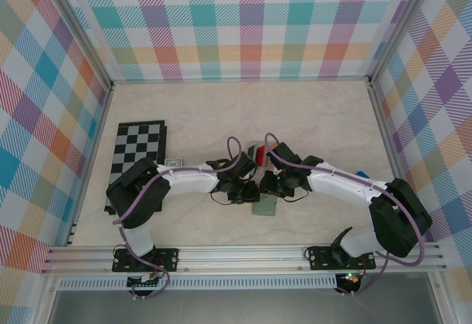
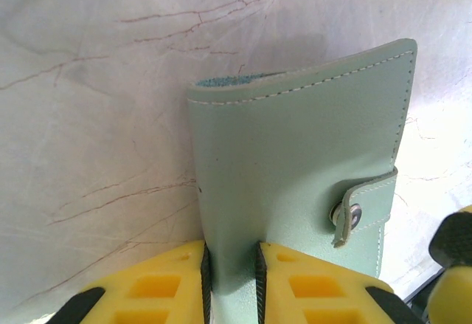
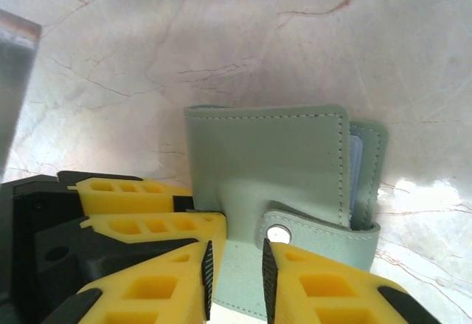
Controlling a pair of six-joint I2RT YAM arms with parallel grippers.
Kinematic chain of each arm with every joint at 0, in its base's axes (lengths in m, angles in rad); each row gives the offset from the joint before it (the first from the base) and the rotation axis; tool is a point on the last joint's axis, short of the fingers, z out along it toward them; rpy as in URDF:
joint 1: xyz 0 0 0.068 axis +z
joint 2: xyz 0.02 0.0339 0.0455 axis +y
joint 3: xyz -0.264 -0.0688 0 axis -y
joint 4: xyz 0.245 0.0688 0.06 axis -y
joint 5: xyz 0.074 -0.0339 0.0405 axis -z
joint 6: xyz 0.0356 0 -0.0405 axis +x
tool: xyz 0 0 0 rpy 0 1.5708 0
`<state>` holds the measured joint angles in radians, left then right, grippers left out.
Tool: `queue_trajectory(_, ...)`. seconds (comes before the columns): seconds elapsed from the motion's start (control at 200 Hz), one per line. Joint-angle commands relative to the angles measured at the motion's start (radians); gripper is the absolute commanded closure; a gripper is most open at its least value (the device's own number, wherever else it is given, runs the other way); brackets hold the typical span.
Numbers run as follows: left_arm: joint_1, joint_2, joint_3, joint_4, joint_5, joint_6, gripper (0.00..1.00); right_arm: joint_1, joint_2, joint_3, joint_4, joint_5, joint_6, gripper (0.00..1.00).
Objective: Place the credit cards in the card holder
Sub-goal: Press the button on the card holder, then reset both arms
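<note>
Sage-green holder (image 1: 264, 207) sits near the middle of the table (image 1: 310, 117), between my two hands. Left hand (image 2: 232, 259): clamped on the holder's left edge, with the snap strap just right of its fingers. Right hand (image 3: 237, 265): narrow, fingers astride the edge beside the snap; I cannot tell whether they press. Count: one holder, one chessboard (image 1: 136, 154) at far left, two hands. Red patch (image 1: 255, 151) behind the wrists, too hidden to count as cards.
</note>
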<state>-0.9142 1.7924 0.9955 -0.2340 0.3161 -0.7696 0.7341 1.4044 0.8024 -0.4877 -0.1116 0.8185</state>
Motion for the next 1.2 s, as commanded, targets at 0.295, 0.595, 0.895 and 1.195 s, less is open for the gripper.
queue_trajectory(0.295,-0.008,-0.003,-0.015,-0.020,-0.050,0.002,0.77,0.001,0.107,-0.009,-0.019,-0.001,-0.001,0.92)
queue_trajectory(0.595,-0.008,-0.231,-0.036,-0.035,-0.230,0.040,0.64,-0.029,-0.202,0.077,-0.244,0.381,-0.081,0.53)
queue_trajectory(0.895,0.066,-0.531,-0.087,-0.223,-0.768,0.216,0.19,-0.204,-0.368,0.010,-0.120,0.953,-0.329,0.05)
queue_trajectory(1.195,0.320,-0.651,-0.139,-0.278,-1.018,0.337,0.00,-0.449,-0.243,-0.140,0.327,0.785,-0.625,0.01)
